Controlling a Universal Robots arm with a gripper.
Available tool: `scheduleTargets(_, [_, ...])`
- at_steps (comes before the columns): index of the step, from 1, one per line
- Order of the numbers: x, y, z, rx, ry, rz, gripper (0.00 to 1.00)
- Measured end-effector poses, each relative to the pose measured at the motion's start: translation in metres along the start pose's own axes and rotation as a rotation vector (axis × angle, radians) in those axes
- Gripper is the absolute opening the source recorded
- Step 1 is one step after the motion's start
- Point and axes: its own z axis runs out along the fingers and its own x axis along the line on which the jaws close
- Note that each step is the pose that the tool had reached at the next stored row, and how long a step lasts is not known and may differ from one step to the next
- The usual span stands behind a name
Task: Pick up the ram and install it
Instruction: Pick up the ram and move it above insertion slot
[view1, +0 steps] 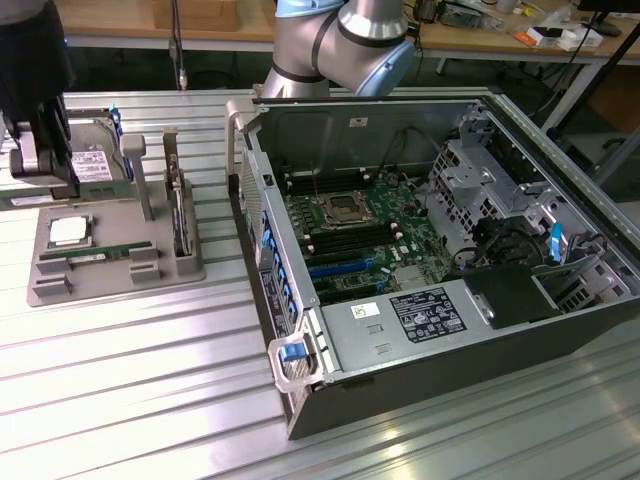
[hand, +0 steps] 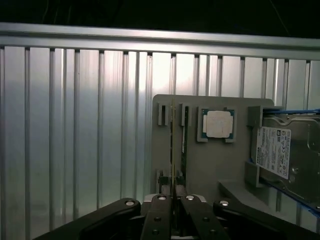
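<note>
My gripper (hand: 173, 196) hangs high over the grey parts tray (hand: 200, 165), at the exterior view's far left (view1: 42, 172). Its two fingers (hand: 159, 210) are pressed together on a thin gold-edged strip, the ram (hand: 173, 150), seen edge-on and pointing down toward the tray. A second green ram stick (hand: 184, 135) lies in the tray's holders beside the processor (hand: 218, 123); this stick (view1: 95, 256) stands on its long edge. An expansion card stands upright at the tray's right side. The open computer case (view1: 400, 330) shows its motherboard memory slots (view1: 340, 245).
A hard drive (view1: 95, 165) with a white label stands at the back of the tray (view1: 110, 285). The arm's grey and blue joints (view1: 340, 45) rise behind the case. The ribbed aluminium table (view1: 130, 400) stretches in front. A cluttered desk (view1: 540, 35) stands behind.
</note>
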Motion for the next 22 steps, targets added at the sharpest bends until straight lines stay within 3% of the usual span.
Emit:
scheduleTargets(4, [-0.003,0.0007,-0.025,-0.0004,0.0147,0.0,0.13])
scheduleTargets(10, [-0.006,0.0012,-0.0439,-0.0008,0.0302,0.001,0.13])
scheduleTargets(15, [-0.006,0.0012,-0.0449,-0.0007,0.0316,0.001,0.13])
scheduleTargets(16, [-0.007,-0.0005,-0.0453,-0.0078,0.0317,0.001,0.13])
scheduleTargets(17, [-0.007,-0.0048,-0.0467,-0.0334,0.031,0.002,0.13])
scheduleTargets(19, [-0.007,-0.01,-0.0491,-0.0648,0.0305,0.003,0.13])
scheduleTargets(22, [-0.007,-0.0171,-0.0522,-0.1181,0.0301,0.005,0.13])
